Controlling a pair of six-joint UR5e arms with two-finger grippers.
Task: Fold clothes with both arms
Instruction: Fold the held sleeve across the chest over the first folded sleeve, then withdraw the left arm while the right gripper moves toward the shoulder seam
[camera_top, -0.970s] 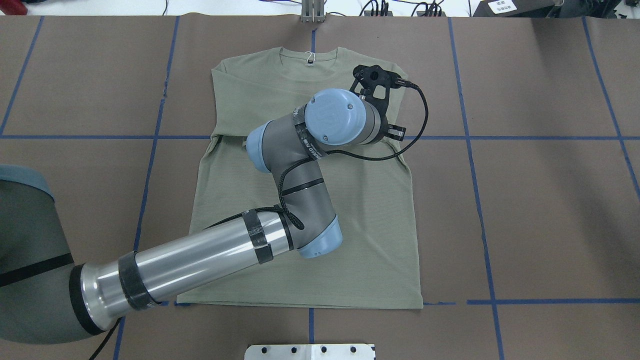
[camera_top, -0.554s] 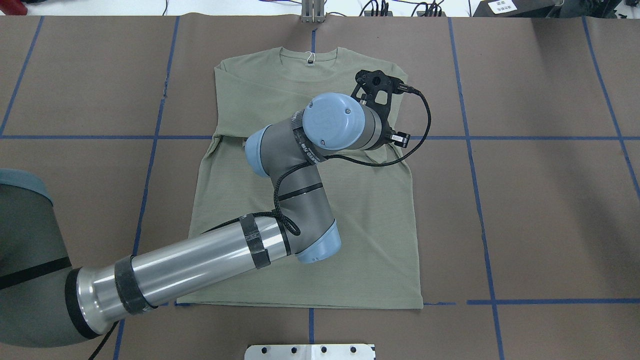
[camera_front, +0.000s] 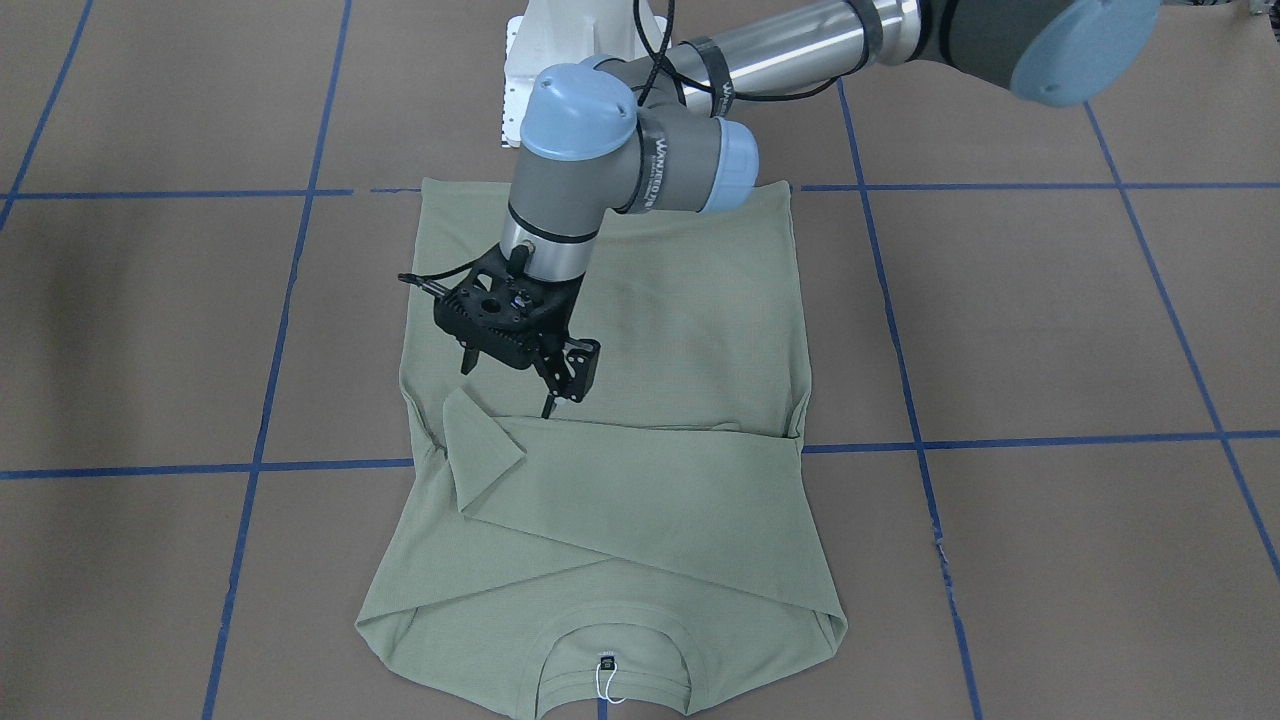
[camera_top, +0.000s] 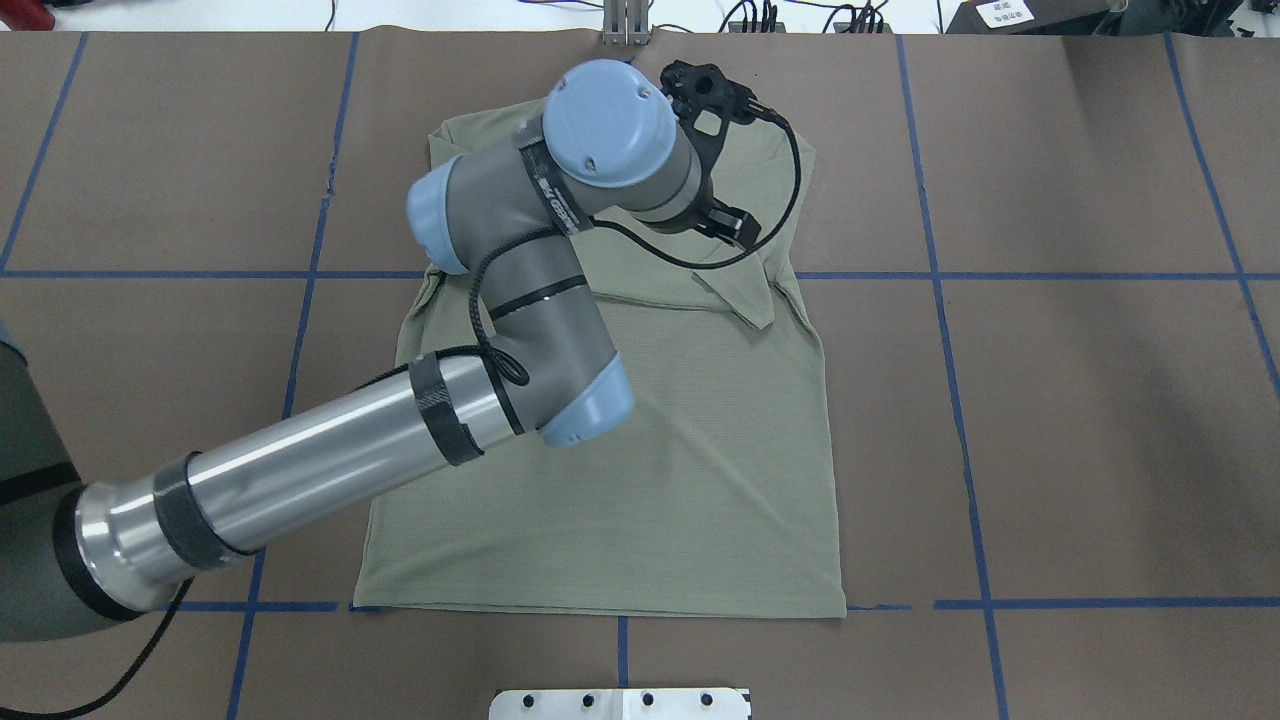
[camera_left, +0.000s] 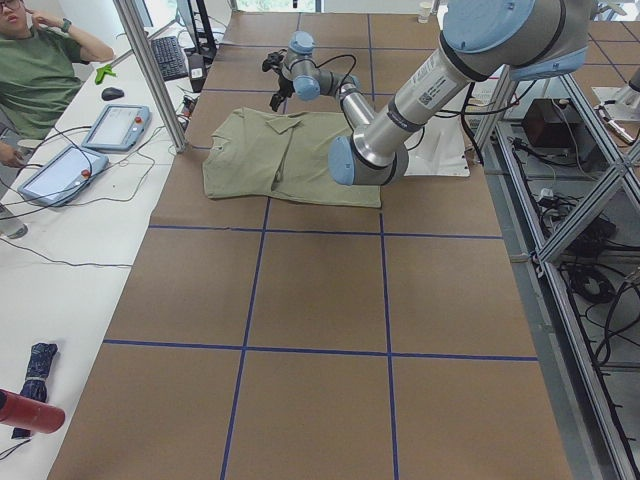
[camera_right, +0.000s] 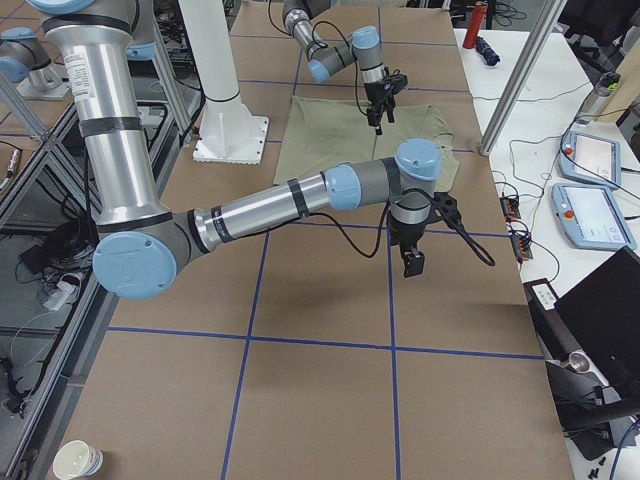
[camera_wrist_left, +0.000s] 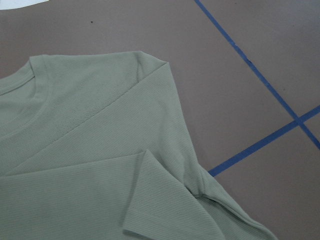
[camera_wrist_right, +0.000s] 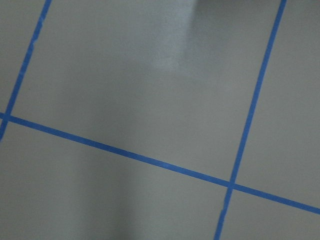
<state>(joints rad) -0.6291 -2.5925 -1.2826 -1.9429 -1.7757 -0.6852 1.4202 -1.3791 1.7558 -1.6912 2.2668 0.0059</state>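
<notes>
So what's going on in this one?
The left gripper hovers open and empty well above a shirt lying flat on the table, close to a sleeve cuff folded across the chest. The right gripper hangs over the table, clear of the shirt; whether it's open can't be told.

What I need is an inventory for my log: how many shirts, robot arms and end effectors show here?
Sage-green long-sleeved shirt: 1
Robot arms: 2 (left arm, right arm)
End effectors: 2 (left end effector, right end effector)
Total: 5
</notes>
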